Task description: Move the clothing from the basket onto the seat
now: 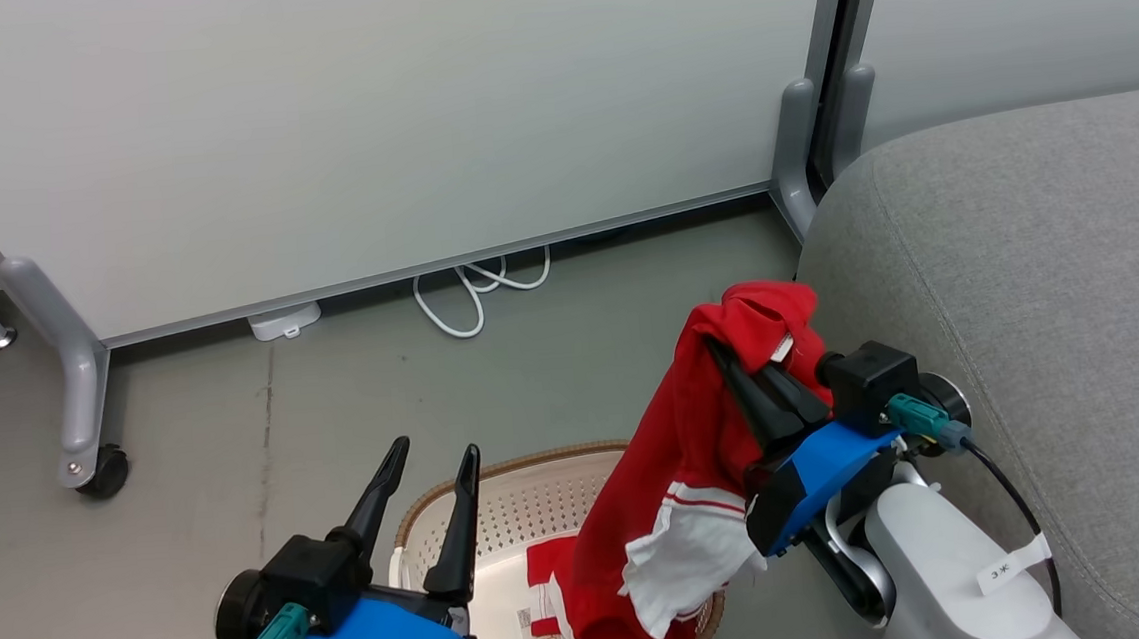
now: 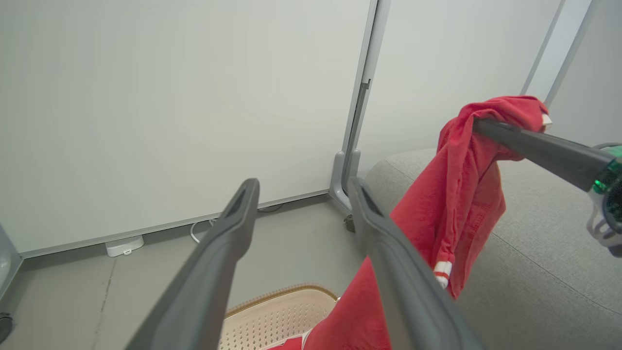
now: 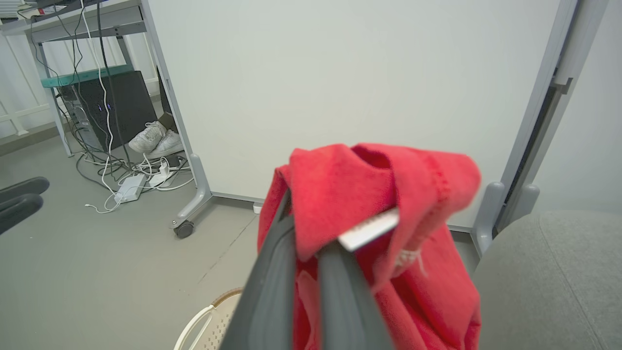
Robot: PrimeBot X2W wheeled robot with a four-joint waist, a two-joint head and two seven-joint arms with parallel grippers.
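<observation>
Pinched shut on a bunched fold, seemingly by the label (image 3: pixel 369 228), the right gripper (image 1: pixel 724 356) dangles a limp, light red garment (image 1: pixel 674 452) over the basket (image 1: pixel 539 459) at the seat's (image 1: pixel 1048 276) nine o'clock, a sound hold for soft cloth, while the left gripper (image 1: pixel 435 447) gapes wide and empty.

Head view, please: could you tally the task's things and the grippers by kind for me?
Basket: 1
Seat: 1
Grippers: 2, left gripper open, right gripper shut
Red garments: 2, hanging garment held by the right gripper, second garment lying in the basket
Total: 6
</observation>
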